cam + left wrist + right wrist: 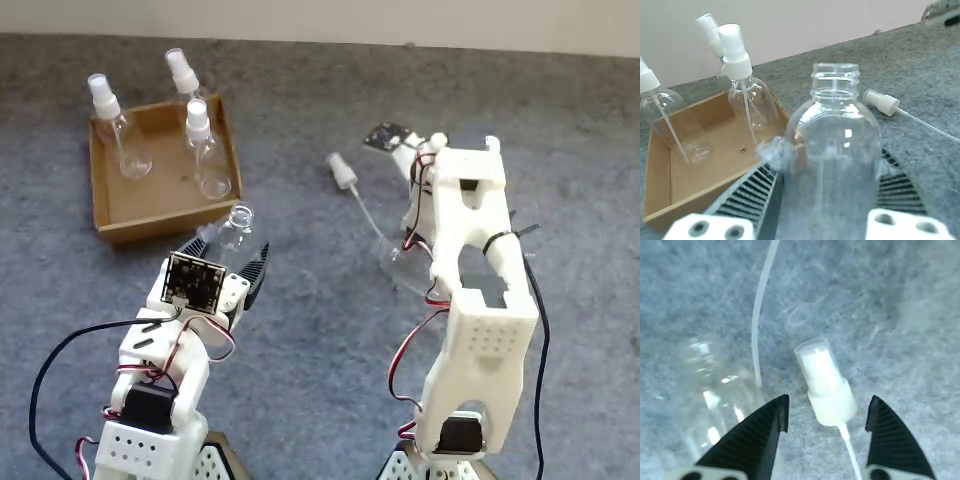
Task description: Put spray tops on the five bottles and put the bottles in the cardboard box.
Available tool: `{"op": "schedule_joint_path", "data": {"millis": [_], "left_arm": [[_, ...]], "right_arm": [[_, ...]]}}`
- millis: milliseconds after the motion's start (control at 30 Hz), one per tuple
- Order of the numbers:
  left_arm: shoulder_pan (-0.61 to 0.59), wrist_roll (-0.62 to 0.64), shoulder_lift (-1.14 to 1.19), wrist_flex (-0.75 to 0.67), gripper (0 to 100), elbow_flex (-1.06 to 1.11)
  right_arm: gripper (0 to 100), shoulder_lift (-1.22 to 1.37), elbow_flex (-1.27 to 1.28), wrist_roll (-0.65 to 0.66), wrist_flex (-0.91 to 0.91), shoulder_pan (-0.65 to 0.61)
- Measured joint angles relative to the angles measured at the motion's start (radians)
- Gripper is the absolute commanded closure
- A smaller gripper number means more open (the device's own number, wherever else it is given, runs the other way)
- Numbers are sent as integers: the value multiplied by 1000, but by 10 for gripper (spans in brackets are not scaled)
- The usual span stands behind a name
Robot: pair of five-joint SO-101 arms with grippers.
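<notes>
My left gripper [235, 243] [827, 172] is shut on a clear uncapped bottle [238, 224] [832, 150], held upright just in front of the cardboard box [130, 218] [670, 202]. In the box stand three bottles with white spray tops [125, 140] [205, 150] [183, 75] [747, 95]. My right gripper [827, 401] is open, its fingers on either side of a white spray top [825, 385] lying on the carpet. Beside it lies another clear bottle [715, 395] [400, 265]. A second loose spray top [342, 170] [881, 101] with a long tube lies left of the right arm.
Everything rests on grey carpet [300, 330]. The long thin tube [759, 315] of the loose spray top runs past the lying bottle. The right arm's body [480, 260] covers the ground beneath it in the high view. A pale wall borders the far edge.
</notes>
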Motion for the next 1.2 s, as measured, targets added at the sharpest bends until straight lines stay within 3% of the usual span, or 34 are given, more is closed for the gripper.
{"op": "schedule_joint_path", "data": {"millis": [133, 333, 600, 767, 900, 1200], "left_arm": [[0, 0, 0, 0, 853, 0], [0, 0, 0, 0, 853, 0], [0, 0, 0, 0, 853, 0], [12, 0, 0, 0, 853, 0], [92, 0, 0, 0, 853, 0], [318, 0, 0, 0, 853, 0]], "right_arm": [[783, 48, 5, 0, -2, -14], [981, 52, 3, 0, -14, -15], [993, 52, 3, -11, -14, -17], [993, 32, -32, -155, -9, 34], [993, -78, -75, -295, 3, 78], [993, -364, -84, -470, 130, 80]]}}
